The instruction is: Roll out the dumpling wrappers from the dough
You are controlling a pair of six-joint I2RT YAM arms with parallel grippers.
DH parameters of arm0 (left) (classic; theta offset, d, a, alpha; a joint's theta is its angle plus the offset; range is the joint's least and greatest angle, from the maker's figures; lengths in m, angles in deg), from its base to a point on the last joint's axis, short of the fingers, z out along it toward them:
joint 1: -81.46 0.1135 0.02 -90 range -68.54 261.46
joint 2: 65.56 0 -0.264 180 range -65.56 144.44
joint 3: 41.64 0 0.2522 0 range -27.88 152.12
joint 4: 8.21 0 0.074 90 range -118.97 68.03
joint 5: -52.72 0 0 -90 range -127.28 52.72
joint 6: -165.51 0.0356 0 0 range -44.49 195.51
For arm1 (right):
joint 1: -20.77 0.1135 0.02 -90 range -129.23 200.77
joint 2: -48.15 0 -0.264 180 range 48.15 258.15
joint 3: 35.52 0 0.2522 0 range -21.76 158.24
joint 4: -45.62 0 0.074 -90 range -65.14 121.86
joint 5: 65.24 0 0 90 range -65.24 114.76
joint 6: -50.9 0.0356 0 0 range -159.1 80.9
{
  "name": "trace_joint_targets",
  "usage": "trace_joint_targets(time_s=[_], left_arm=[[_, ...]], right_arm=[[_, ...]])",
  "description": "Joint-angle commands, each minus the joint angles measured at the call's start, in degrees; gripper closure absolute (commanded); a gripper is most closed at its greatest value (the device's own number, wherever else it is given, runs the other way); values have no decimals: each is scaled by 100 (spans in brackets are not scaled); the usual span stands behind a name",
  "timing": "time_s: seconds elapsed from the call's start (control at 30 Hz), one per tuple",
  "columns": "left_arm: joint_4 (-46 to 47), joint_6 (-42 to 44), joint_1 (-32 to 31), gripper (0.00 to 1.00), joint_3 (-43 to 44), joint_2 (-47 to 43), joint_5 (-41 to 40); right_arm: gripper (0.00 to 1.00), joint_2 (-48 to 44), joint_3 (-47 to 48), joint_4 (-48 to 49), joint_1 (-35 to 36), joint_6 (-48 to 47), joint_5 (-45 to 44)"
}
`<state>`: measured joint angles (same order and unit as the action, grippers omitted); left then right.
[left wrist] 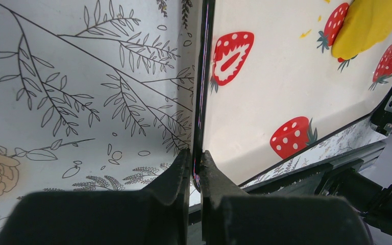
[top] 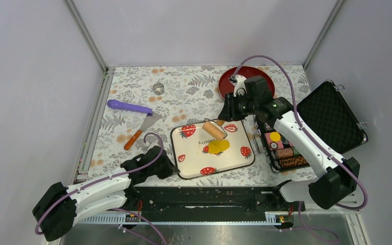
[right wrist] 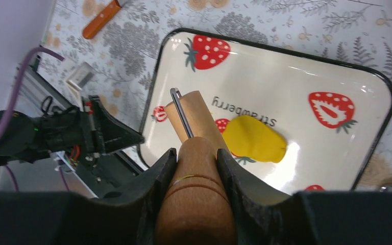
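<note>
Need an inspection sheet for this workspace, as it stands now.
Surface: floral cloth.
Job's things: dough lies as a lump on the tray, next to the roller; wrappers, nothing seen.
Clutter: purple handle, spatula, ring cutter, red plate, open case.
Grippers: left gripper shut on the tray rim; right gripper shut on the roller handle.
Cables: purple cable arcs over the right arm; another loops by the left arm.
Surroundings: grey walls.

tray point(top: 232, 155): glossy | roller point(top: 213, 129): smooth wood | dough point(top: 218, 147): matt
</note>
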<state>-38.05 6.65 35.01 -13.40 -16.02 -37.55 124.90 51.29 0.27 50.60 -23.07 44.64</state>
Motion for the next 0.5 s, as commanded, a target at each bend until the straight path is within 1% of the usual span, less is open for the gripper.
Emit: trace_joint_targets(time_s=[0.0, 0.23, 0.37, 0.47], left_arm=[[-291, -38, 15, 100, -115, -6, -197], [-291, -22, 18, 100, -103, 21, -192], [-282, -16, 15, 100, -102, 36, -185], [-275, -11, 18, 100, -95, 54, -184]], right_arm=[[100, -281, -217, -37, -247, -1056, 297], [100, -958, -1127, 691, -292, -2524, 137], [100, -1433, -1664, 1101, -293, -3572, 352], [100, -1709, -2057, 1554, -293, -4142, 630]])
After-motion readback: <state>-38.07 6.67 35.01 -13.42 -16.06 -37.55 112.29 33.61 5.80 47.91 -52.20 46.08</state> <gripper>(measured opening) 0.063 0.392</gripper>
